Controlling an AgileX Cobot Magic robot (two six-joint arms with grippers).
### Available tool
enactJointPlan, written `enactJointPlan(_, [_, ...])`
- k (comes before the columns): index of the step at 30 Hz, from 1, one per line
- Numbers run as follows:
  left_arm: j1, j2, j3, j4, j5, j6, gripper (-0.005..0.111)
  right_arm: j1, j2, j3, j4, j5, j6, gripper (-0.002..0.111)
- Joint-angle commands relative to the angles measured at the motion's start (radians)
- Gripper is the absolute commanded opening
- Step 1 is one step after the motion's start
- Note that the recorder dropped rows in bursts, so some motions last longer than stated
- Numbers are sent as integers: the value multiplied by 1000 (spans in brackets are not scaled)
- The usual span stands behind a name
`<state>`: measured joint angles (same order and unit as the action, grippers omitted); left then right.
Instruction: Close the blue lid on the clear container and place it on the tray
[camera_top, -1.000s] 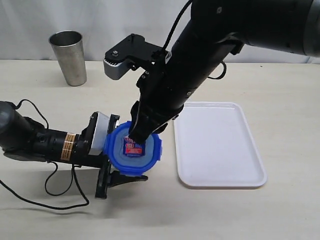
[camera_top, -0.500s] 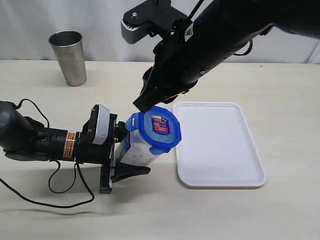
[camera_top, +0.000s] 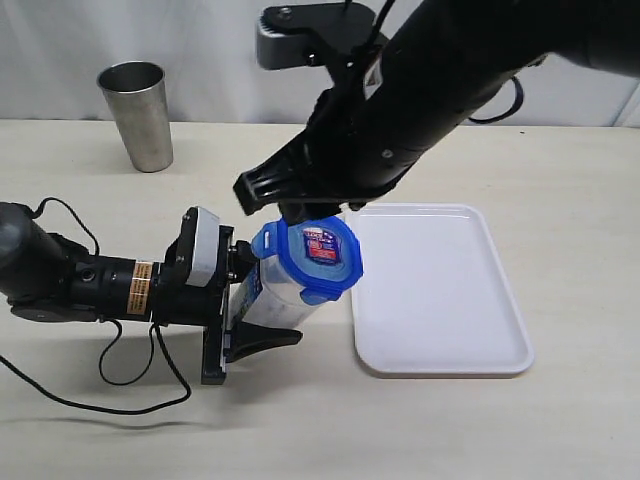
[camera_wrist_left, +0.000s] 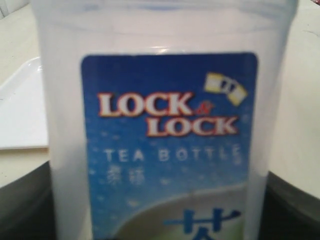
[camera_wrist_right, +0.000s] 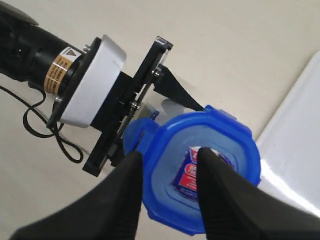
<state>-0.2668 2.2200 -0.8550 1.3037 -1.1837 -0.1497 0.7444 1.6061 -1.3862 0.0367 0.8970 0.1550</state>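
Note:
My left gripper (camera_top: 258, 302) is shut on the clear container (camera_top: 272, 300) just above the table, tilting it so its top leans toward the tray (camera_top: 440, 300). The container's blue label fills the left wrist view (camera_wrist_left: 167, 135). The blue lid (camera_top: 318, 258) sits on the container's mouth, its red-and-white sticker facing up. My right gripper (camera_top: 290, 208) hovers just above the lid's far-left edge. In the right wrist view that gripper (camera_wrist_right: 170, 156) is open, its black fingers apart over the lid (camera_wrist_right: 240, 150) with nothing between them.
The white tray lies flat right of the container, with nothing on it, and shows at the edge of the right wrist view (camera_wrist_right: 300, 125). A steel cup (camera_top: 138, 115) stands at the back left. A black cable (camera_top: 120, 370) loops on the table beside the left arm.
The right gripper has lifted off the lid and swung up and back. The left gripper has tipped the lidded container over toward the tray.

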Motion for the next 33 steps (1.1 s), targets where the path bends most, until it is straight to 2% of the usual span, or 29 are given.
enactJointPlan(1, [-1,-6,4,-22,-37,-5,0,134,39,-24,-317,28,269,35])
enactJointPlan(4, [1,-6,4,-39,-37,-5,0,174,86,-70,-428,129,359,35])
enactJointPlan(9, [1,-6,4,-44,-37,-5,0,213,158,-157,-415,125,361,40])
enactJointPlan(16, [1,-6,4,-52,-37,-5,0,224,262,-237,-427,267,381,41])
enactJointPlan(20, [1,-6,4,-52,-37,-5,0,224,293,-237,-439,278,399,37])
enactJointPlan(29, [1,-6,4,-52,-37,-5,0,224,354,-237,-449,308,387,36])
enactJointPlan(33, [1,-6,4,-52,-37,-5,0,226,385,-237,-449,308,355,31])
